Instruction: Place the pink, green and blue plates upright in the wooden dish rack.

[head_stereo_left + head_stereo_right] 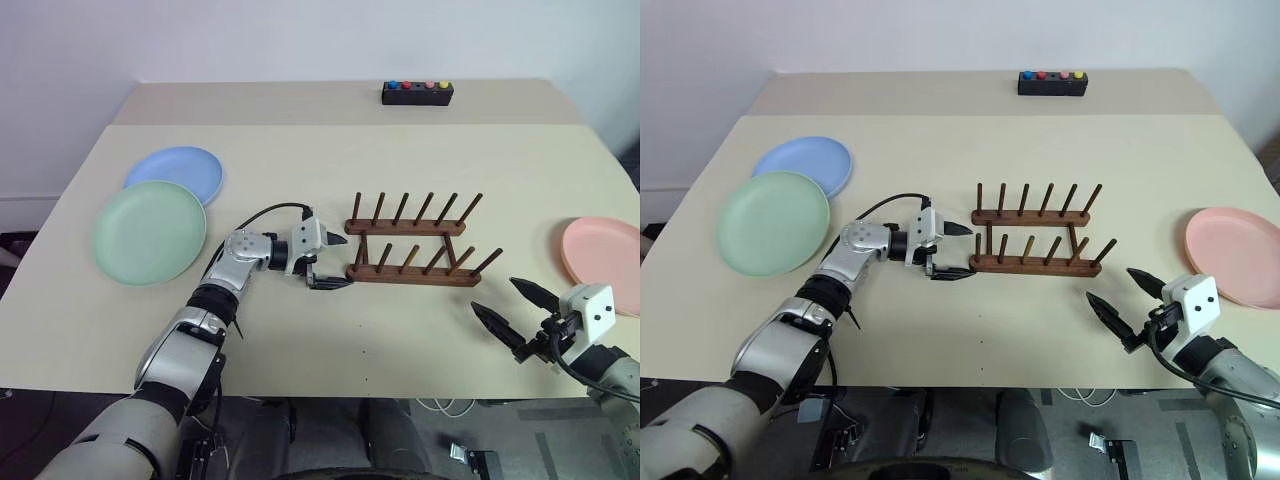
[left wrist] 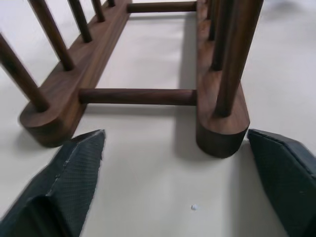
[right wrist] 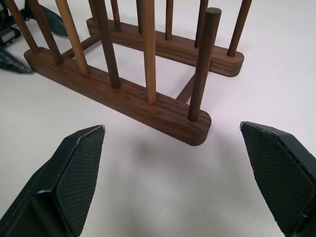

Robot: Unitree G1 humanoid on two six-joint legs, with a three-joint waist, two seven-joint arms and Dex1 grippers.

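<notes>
The table (image 1: 330,330) is viewed from above by both head eyes, facing forward-down. The wooden dish rack (image 2: 133,96) is seen close-up from opposite ends by the wrist cameras.

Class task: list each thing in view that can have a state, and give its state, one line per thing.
Dish rack: upright on the table, no plates in it.
Green plate: lying flat, overlapping the blue one.
Blue plate: lying flat, partly under the green one.
Pink plate: lying flat, apart from the rack.
Left gripper: open, at the rack's end, holding nothing.
Right gripper: open, holding nothing.
</notes>
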